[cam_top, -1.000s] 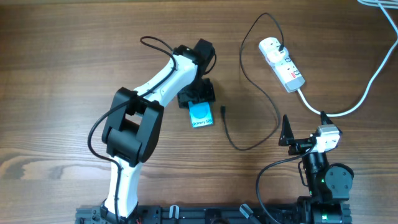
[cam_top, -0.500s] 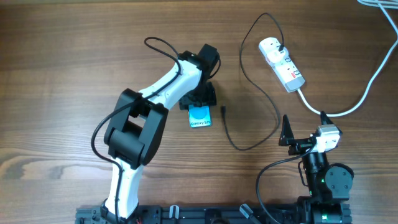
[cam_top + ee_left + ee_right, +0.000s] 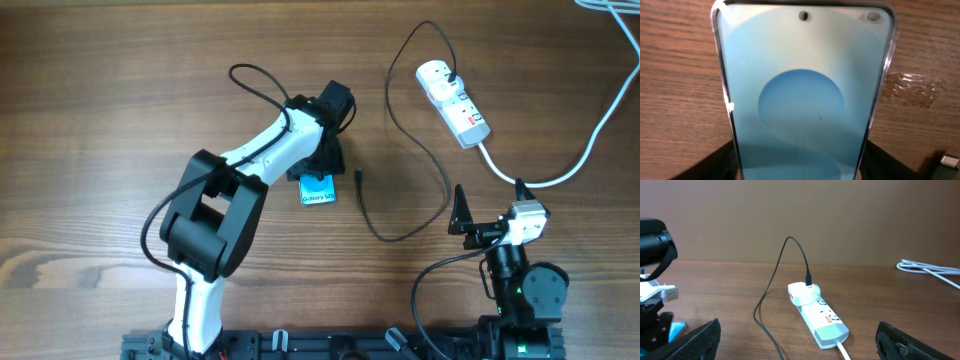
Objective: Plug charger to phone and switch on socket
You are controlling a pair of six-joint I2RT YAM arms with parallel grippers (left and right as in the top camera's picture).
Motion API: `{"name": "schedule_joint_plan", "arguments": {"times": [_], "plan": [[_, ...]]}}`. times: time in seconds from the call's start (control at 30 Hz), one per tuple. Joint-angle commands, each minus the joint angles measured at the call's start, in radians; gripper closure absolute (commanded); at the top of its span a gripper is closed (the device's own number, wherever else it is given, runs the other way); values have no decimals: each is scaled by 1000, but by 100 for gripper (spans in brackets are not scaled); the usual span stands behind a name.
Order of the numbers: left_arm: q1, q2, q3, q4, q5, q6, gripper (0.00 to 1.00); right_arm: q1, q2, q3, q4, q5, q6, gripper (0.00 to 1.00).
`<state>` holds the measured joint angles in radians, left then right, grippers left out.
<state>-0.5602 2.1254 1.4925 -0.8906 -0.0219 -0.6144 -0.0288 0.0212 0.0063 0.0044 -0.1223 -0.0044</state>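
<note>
The phone lies flat on the wooden table, cyan screen up, white text band at its near end. My left gripper is over its far end. In the left wrist view the phone fills the frame between my two dark fingers, which are either side of its long edges, not yet gripping. The charger runs as a thin black cable from its plug in the socket in a loop to its tip, just right of the phone; the tip also shows in the left wrist view. My right gripper is open and empty, facing the socket.
A thick white cord runs from the socket to the far right edge. More white cables lie at the back right. A shiny tape-like patch sits on the table beside the phone.
My left gripper has slid further over the phone and covers more of it. The phone has shifted slightly left and nearer. The right arm has not moved.
</note>
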Motion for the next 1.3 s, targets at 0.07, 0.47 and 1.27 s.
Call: {"name": "schedule_joint_plan", "arguments": {"times": [0.07,0.47,1.27], "plan": [[1,72,-64,12,27,-8,39,4,-3,-1,3,11,7,0],[47,72,86,-161,32,-27,34,4,-3,-1,3,11,7,0],[241,72,107,-243,402,-43,37,4,-3,-1,3,11,7,0]]}}
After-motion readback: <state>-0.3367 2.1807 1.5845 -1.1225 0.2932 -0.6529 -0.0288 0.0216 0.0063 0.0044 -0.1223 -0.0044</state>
